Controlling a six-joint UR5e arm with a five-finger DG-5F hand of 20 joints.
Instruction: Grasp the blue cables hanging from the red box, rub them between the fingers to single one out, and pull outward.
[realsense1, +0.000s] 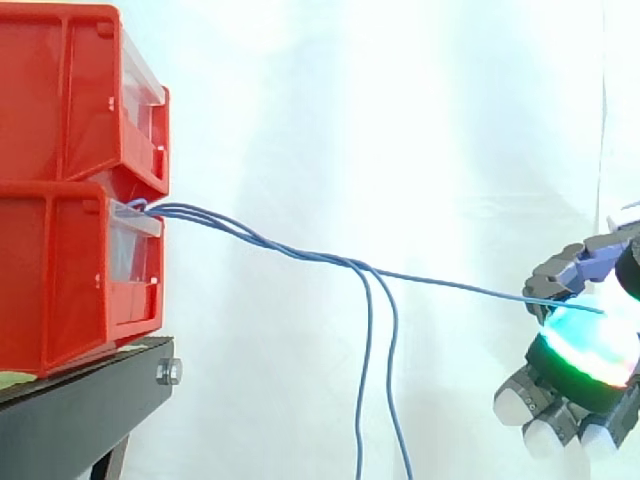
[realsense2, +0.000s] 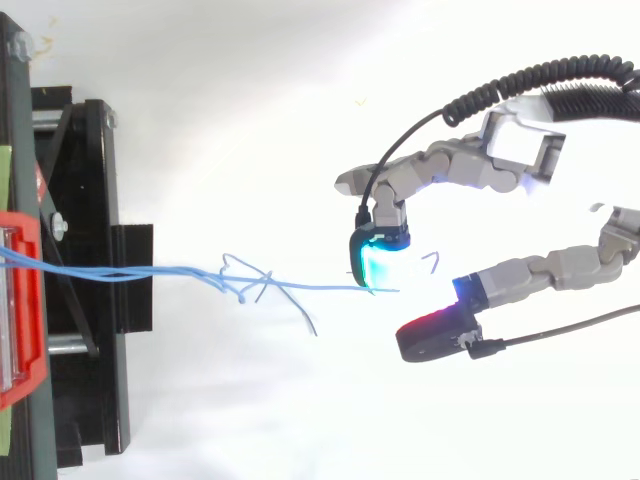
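Observation:
Two red bins are stacked at the left, and from the front of the lower red bin (realsense1: 60, 280) come three thin blue cables (realsense1: 215, 219). One blue cable (realsense1: 460, 285) runs almost straight out to my hand (realsense1: 590, 345) at the lower right, where its end lies against a pad glowing cyan and green. The two others (realsense1: 367, 380) split off midway and hang down loose. From above, this cable (realsense2: 320, 288) ends at the cyan fingertip (realsense2: 375, 262), while the red-glowing thumb pad (realsense2: 435, 335) stands a little apart. My hand's fingers stand open at the cable's end.
The bins rest on a black stand (realsense1: 80, 400) whose frame and bracket (realsense2: 130, 280) jut out beneath the cables. A white curtain is behind. The loose cables hang down between the stand and my hand.

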